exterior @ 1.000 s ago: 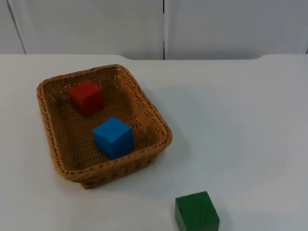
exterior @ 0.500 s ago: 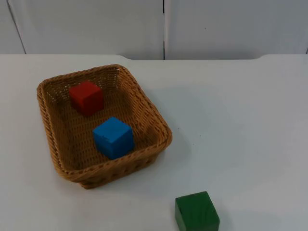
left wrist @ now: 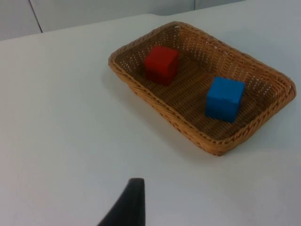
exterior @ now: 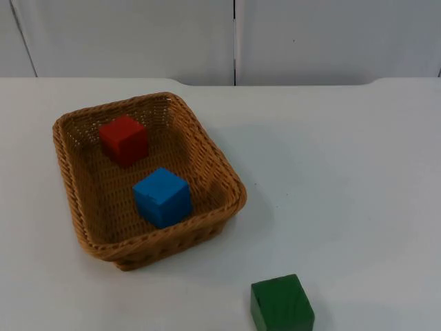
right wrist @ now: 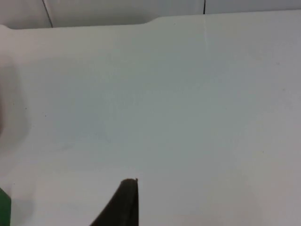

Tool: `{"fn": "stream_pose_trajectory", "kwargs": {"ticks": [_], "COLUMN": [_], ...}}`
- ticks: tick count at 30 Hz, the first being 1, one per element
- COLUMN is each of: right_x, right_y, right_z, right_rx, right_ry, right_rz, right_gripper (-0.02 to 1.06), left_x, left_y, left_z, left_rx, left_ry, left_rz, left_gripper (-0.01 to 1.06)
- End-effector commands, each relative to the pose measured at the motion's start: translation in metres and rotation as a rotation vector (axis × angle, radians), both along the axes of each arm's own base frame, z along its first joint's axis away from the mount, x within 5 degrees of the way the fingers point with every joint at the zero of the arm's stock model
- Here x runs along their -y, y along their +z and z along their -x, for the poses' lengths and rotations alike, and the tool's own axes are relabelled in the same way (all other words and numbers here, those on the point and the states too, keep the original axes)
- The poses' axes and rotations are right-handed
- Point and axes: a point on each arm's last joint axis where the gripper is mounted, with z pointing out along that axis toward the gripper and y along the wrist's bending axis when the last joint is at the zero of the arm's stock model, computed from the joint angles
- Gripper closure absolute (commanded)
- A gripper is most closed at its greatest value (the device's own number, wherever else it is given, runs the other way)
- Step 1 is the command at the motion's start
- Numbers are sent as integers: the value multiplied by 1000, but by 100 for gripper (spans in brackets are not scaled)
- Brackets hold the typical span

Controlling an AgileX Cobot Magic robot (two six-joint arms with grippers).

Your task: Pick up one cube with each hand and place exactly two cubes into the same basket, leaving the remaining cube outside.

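Red cube (exterior: 123,140): in the basket (exterior: 220,162), toward its far end; also in my left wrist view (left wrist: 161,64).
Blue cube (exterior: 162,196): in the same basket, nearer its front wall, apart from the red cube.
Green cube (exterior: 282,303): on the tabletop (exterior: 344,172), outside the basket, near the front edge.
Count: two cubes inside, one out; I judge the task met.
Left fingers (left wrist: 126,207): one tip visible over bare tabletop, basket ahead of it; whether apart or together I cannot tell.
Right fingers (right wrist: 123,203): one tip over bare tabletop, green cube (right wrist: 3,207) off to its side; spacing likewise untellable.
Key relation: the green cube lies nearer my right arm; no reach is called for.
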Motion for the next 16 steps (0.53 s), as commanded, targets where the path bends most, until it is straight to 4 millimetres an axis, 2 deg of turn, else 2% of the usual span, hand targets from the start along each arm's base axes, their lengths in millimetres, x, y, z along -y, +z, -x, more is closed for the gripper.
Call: {"fn": "stream_pose_trajectory", "kwargs": {"ticks": [1,7,16], "right_x": [0,0,0], "right_y": [-1,-1,-1], "right_z": [0,0,0], "right_rx": [2,2,2], "right_ry": [-3,-3,-4], "right_rz": [5,5,3], "right_gripper": [-1,-1,-1], "left_x": [1,1,1], "left_y": [-1,-1,-1], "left_z": [0,0,-2], "left_rx": [2,2,3], "left_ry": [2,4,128], "left_rz": [13,13,13], "left_gripper": [0,0,0]}}
